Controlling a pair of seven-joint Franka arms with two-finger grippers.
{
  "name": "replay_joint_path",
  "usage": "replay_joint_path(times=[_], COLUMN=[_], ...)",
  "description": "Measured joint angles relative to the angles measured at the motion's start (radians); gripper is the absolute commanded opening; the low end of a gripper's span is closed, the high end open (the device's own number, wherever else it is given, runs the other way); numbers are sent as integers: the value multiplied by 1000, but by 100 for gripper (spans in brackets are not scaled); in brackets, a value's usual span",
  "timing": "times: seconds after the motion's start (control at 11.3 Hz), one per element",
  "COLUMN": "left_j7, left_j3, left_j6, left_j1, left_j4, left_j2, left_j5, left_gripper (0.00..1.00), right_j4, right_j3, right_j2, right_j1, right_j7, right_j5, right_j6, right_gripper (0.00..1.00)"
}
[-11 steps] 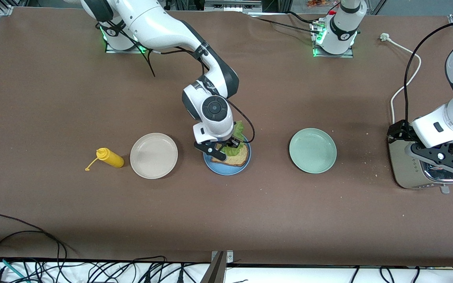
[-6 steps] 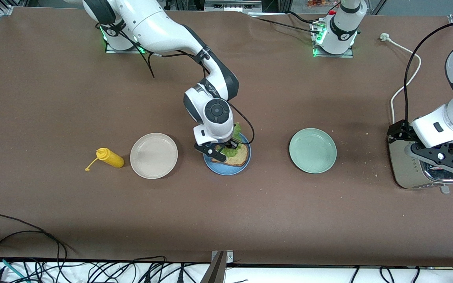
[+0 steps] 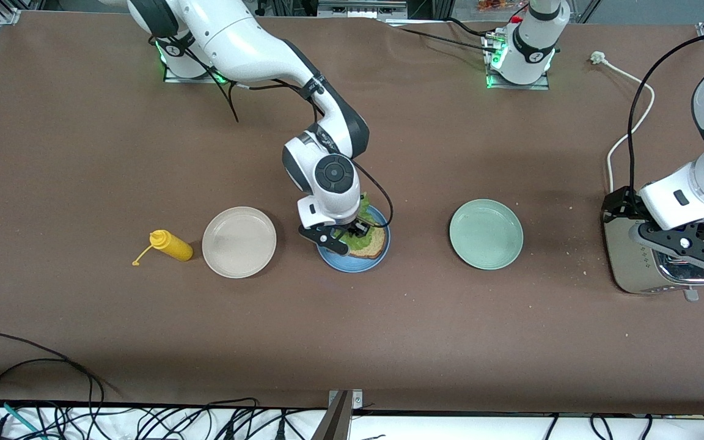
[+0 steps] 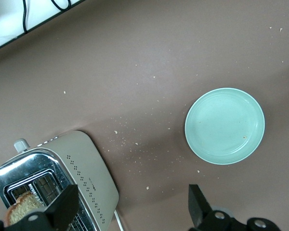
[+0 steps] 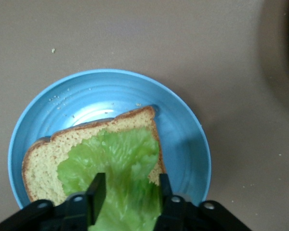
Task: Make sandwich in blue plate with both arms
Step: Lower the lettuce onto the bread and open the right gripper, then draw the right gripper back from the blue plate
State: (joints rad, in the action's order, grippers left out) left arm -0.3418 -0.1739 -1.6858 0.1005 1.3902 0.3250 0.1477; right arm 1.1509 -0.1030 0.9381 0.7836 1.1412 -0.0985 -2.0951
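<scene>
while the right pincer (image 3: 352, 234) sits low over the blue plate (image 3: 333, 258), its fingers stand a little apart on either side of the lettuce (image 5: 116, 169), which lies draped on one slice of toast (image 5: 47, 155) in the plate; whether they press the leaf or have let it go cannot be told. the plate sits on the worktop (image 3: 388, 342) between a beige plate (image 3: 239, 242) and a green plate (image 3: 486, 233).

the lettuce looks light, limp and easy to tear, so it is best pinched gently at an edge. toast is stiff but crumbly; take it by opposite edges, lightly.

the left pincer (image 3: 685, 244) waits wide open and empty over the toaster (image 4: 58, 178) at the left arm's end, where a second slice (image 4: 22, 205) shows in a slot. no top slice is on the sandwich yet.
</scene>
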Motion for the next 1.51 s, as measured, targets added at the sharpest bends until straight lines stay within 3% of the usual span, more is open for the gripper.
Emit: replay_joint_path(times=[0.71,1.15,1.51], left_j7=[0,0,0], left_j3=[0,0,0], left_j6=[0,0,0], left_j1=[4,5,5], left_j4=[0,0,0], left_j2=[0,0,0], left_j5=[0,0,0], left_gripper=[100,100,100], right_j4=[-33,-24,78], right_j3=[-12,-11,-12], right_j2=[-46,-168,-295], right_j1=[-30,-170,-239], right_j7=[-46,-332,-575], right_j5=[1,-64,-74], right_j6=[19,199,294], right_gripper=[100,100,100])
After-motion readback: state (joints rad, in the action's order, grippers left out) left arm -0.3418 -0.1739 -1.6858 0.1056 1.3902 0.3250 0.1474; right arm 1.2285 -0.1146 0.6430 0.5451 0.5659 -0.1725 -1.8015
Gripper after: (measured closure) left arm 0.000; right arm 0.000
